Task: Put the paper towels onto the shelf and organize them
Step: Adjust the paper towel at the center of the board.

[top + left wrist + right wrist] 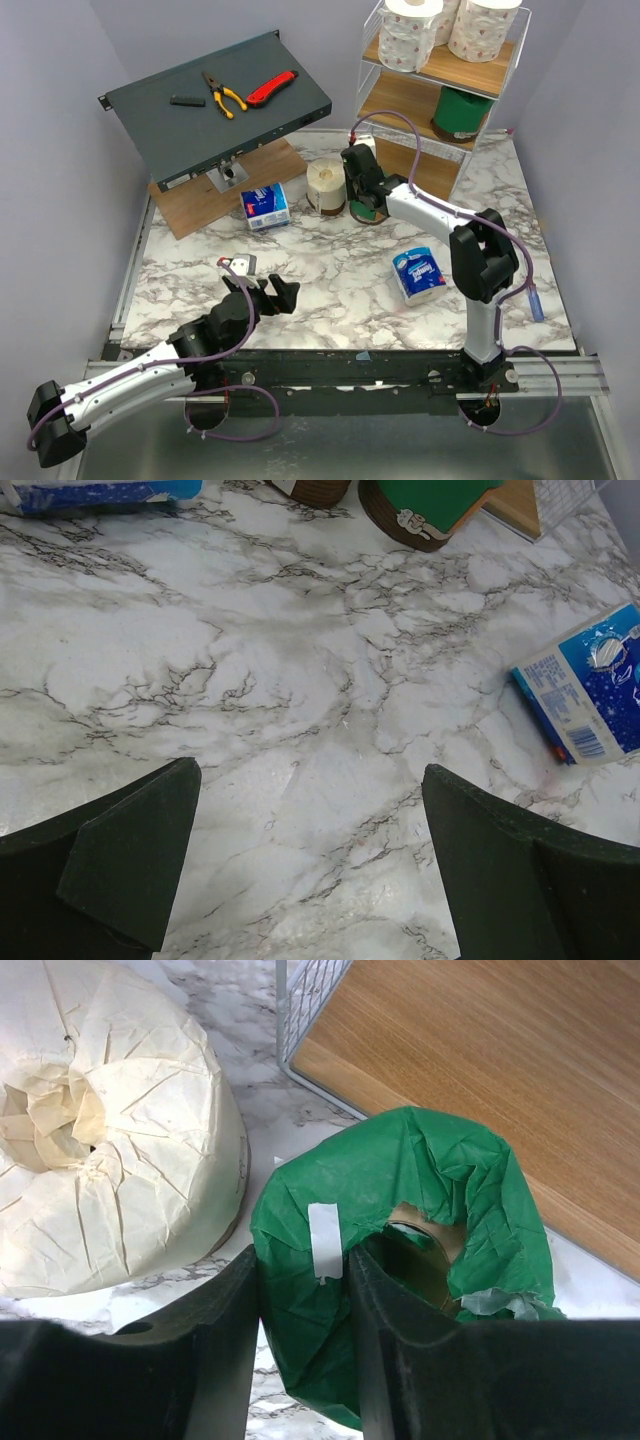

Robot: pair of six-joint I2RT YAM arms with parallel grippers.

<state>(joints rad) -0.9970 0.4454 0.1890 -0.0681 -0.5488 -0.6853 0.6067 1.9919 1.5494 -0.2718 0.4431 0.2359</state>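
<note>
A green-wrapped roll (450, 1190) stands on end on the marble worktop (330, 260) at the foot of the shelf (398, 98), just off the left end of its bottom board. The right claw (305, 1260) is clamped on this roll. One finger sits down in the core hole and the other against the outside, with the wrapped wall pinched between them.

A cream roll (325, 183) stands just beside it, on the side away from the shelf. Up on the shelf, white printed rolls (410, 30) sit on the top board and a second green roll (460, 110) on the middle one.

Two blue-and-white packs lie on the worktop farther from the shelf. One pack (265, 205) is beyond the cream roll, and the other pack (418, 272) is out in front of the shelf.

The left claw (310, 775) hangs well away from the shelf over bare marble, its jaws spread wide and holding nothing.
</note>
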